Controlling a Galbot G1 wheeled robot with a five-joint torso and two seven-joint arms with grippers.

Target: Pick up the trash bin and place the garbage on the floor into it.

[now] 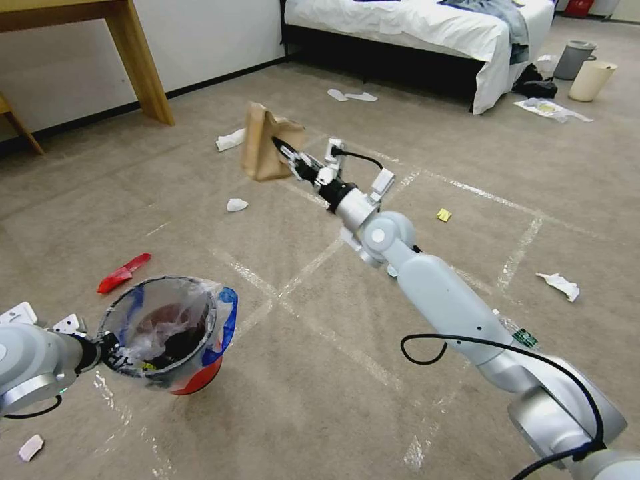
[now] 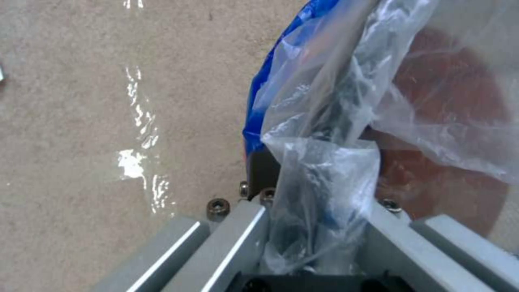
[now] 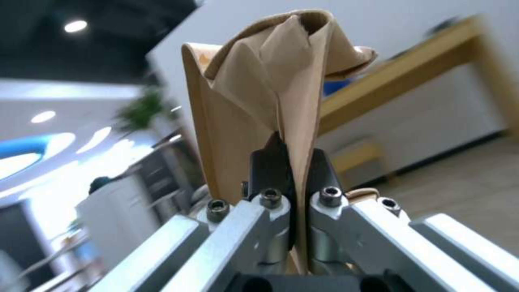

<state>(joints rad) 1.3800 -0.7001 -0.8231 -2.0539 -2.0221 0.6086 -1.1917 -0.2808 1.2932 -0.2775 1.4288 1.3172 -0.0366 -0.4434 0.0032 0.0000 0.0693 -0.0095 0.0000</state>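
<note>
Beige carpet floor (image 1: 413, 120) marked with shiny strips of clear tape (image 1: 313, 263) forming squares carries scattered litter. Taking the tape crossing as landmark, a red wrapper (image 1: 124, 272) lies to its left, a white tissue (image 1: 236, 205) and another (image 1: 230, 140) beyond it, a yellow scrap (image 1: 443, 215) and crumpled tissue (image 1: 559, 285) to its right. Far beyond stand a grey bin (image 1: 573, 59) and cream bucket (image 1: 592, 80), near a bed (image 1: 427, 33).
</note>
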